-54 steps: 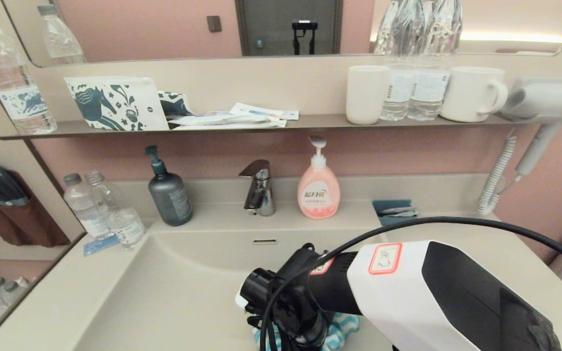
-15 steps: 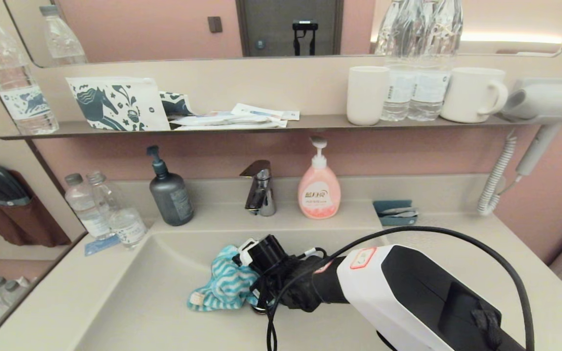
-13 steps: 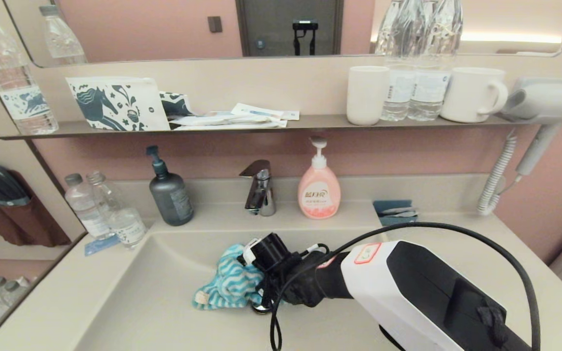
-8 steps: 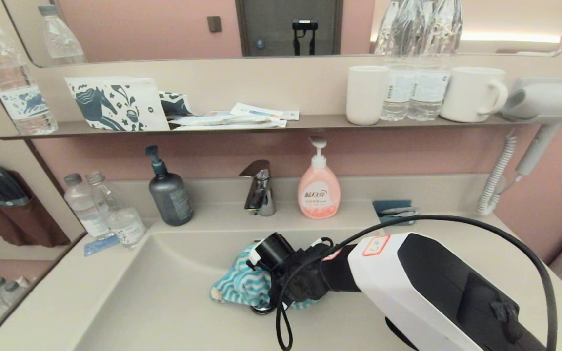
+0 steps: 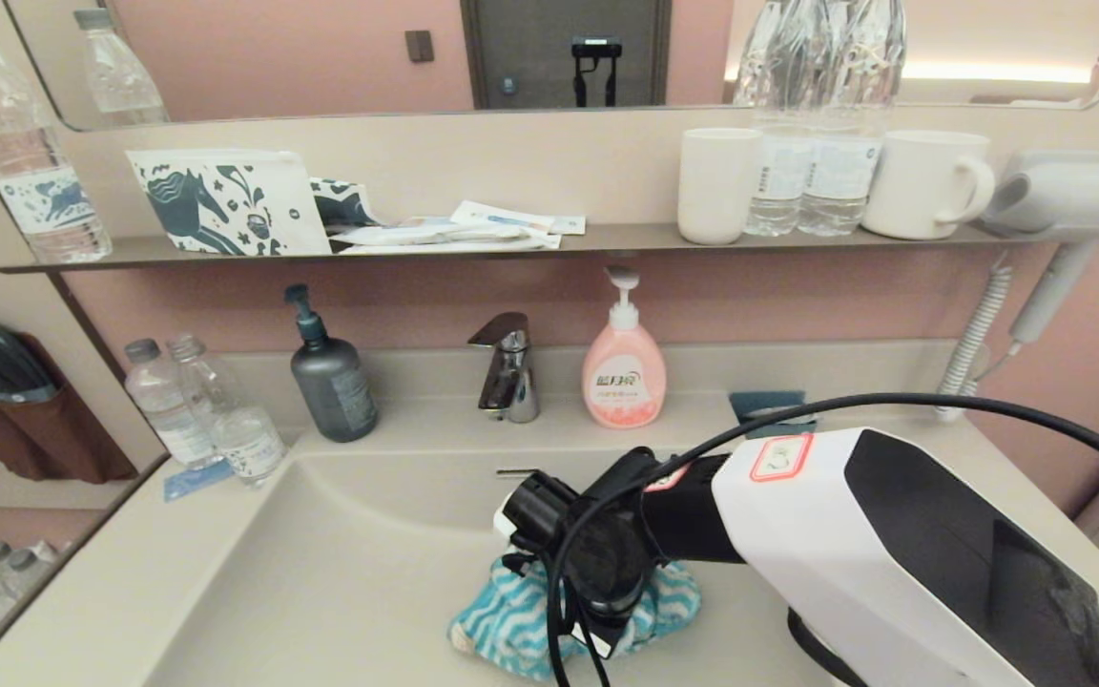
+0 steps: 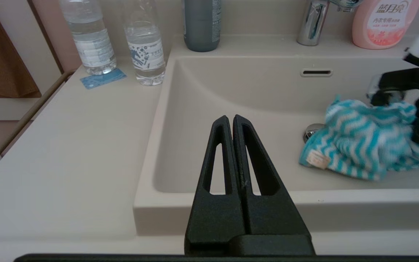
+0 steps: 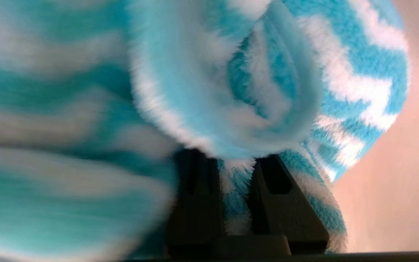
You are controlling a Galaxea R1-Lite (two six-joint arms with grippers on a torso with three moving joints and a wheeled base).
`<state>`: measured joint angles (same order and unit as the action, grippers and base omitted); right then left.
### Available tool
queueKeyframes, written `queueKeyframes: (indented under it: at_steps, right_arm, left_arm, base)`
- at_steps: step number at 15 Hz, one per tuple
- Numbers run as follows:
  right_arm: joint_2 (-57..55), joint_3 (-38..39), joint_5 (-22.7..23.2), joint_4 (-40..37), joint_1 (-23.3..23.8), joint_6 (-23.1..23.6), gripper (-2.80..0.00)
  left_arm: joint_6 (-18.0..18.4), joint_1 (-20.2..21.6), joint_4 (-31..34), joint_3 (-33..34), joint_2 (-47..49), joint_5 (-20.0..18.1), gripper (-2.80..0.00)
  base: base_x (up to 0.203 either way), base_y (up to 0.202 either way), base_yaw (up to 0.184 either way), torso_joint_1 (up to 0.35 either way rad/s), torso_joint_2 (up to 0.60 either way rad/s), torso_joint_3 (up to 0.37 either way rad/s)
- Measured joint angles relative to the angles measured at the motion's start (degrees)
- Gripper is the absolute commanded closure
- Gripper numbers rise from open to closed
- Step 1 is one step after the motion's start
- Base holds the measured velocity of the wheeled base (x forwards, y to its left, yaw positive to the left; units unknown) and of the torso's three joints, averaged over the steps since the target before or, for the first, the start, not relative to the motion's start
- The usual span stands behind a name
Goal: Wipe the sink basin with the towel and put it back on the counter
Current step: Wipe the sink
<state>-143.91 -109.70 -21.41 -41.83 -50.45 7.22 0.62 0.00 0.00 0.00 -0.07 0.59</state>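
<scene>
Towel [image 5: 511, 625] first: from my head camera it lies bunched on the floor of the sink basin [image 5: 321, 572], toward the near right part, directly under my right gripper [image 5: 597, 620], which points down into it. The wrist hides my fingertips there. The bare counter [image 5: 969, 458] to the right of the basin is the nearest flat spot, on the same side as my working arm, so I judge the put-back falls to the right arm: up over the basin's right wall, then rightward. The faucet [image 5: 507, 367] and the pink soap bottle [image 5: 622, 367] stand on the far ledge, well apart from the cloth.

From my left wrist, my left gripper [image 6: 233, 122] hangs idle above the basin's near rim, its two fingers pressed together and holding nothing. The towel sits off to the right of it, its tag [image 6: 315, 159] toward me, with the chrome drain plug [image 6: 311, 131] peeping out just beside its left edge. Its heap runs roughly left to right.

From my right wrist, my right fingers [image 7: 195, 203] are closed with only a narrow gap, a fold of the fluffy cloth pinched between them; the rest of the towel bulges beyond the tips against the beige basin surface. I judge wiping is in hand, and the return to the counter is not yet done.
</scene>
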Motion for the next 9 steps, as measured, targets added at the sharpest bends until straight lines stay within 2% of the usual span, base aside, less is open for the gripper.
queueKeyframes:
  at_steps: [2, 5, 7, 9]
  right_arm:
    - [1.4, 1.3, 1.0, -1.6, -1.5, -0.2, 0.0]
    - [1.7, 1.3, 5.3, -1.4, -4.6, -1.9, 0.0]
    - [0.7, -0.3, 6.7, 1.1, -6.7, -5.0, 0.0]
    - [-0.5, -1.3, 8.1, 6.8, -8.0, -7.5, 0.0]
  left_arm:
    - [0.0, 0.0, 0.0, 0.0, 0.0, 0.0, 0.0]
    - [0.0, 0.0, 0.0, 0.0, 0.0, 0.0, 0.0]
    - [0.0, 0.0, 0.0, 0.0, 0.0, 0.0, 0.0]
    - [0.0, 0.0, 0.0, 0.0, 0.0, 0.0, 0.0]
  base:
    - [0.0, 0.0, 0.0, 0.0, 0.0, 0.0]
    - [0.0, 0.0, 0.0, 0.0, 0.0, 0.0]
    - [0.0, 0.0, 0.0, 0.0, 0.0, 0.0]
    - [0.0, 0.0, 0.0, 0.0, 0.0, 0.0]
